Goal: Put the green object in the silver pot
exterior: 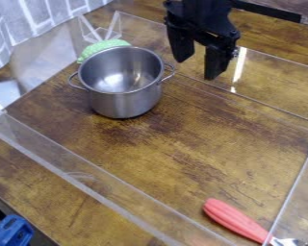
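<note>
The silver pot (pixel 119 82) stands upright on the wooden table at the upper left, and nothing shows inside it. Just behind its far-left rim lies the green object (pixel 101 49), a light-green rounded lump partly hidden by the pot. My black gripper (pixel 199 56) hangs above the table to the right of the pot, fingers pointing down and spread apart, with nothing between them. It is apart from both the pot and the green object.
A red-orange elongated object (pixel 237 220) lies at the front right. Clear acrylic walls (pixel 80 178) border the wooden work area on the front and the sides. Something blue (pixel 8 233) sits at the bottom-left corner outside the wall.
</note>
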`<control>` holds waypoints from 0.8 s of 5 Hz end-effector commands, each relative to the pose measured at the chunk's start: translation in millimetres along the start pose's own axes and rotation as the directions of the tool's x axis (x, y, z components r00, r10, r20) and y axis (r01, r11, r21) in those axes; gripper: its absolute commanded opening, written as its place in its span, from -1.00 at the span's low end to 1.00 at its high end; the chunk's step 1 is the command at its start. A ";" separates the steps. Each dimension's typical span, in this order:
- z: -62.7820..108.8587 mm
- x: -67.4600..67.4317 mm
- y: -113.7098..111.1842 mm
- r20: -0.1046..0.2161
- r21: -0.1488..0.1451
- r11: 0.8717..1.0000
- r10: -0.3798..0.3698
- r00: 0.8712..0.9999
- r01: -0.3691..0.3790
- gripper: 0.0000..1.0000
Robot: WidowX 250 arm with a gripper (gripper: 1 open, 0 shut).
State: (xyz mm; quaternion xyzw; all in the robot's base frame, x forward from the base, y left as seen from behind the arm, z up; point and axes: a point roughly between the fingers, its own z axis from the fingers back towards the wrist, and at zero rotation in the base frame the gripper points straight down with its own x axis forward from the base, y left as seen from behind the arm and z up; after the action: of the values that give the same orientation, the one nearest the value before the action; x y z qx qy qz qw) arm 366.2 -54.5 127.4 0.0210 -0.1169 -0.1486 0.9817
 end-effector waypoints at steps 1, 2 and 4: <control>25.4 -11.3 22.6 0.042 0.035 0.998 0.049 0.998 -0.050 1.00; 37.6 -34.6 46.2 0.026 0.070 0.994 0.087 0.996 -0.088 1.00; 29.0 -37.7 67.9 0.016 0.089 0.994 0.057 0.998 -0.059 1.00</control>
State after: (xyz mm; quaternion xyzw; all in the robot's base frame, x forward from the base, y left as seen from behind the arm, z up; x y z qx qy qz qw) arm 343.1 12.7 142.6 0.0554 -0.1137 -0.1278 0.9837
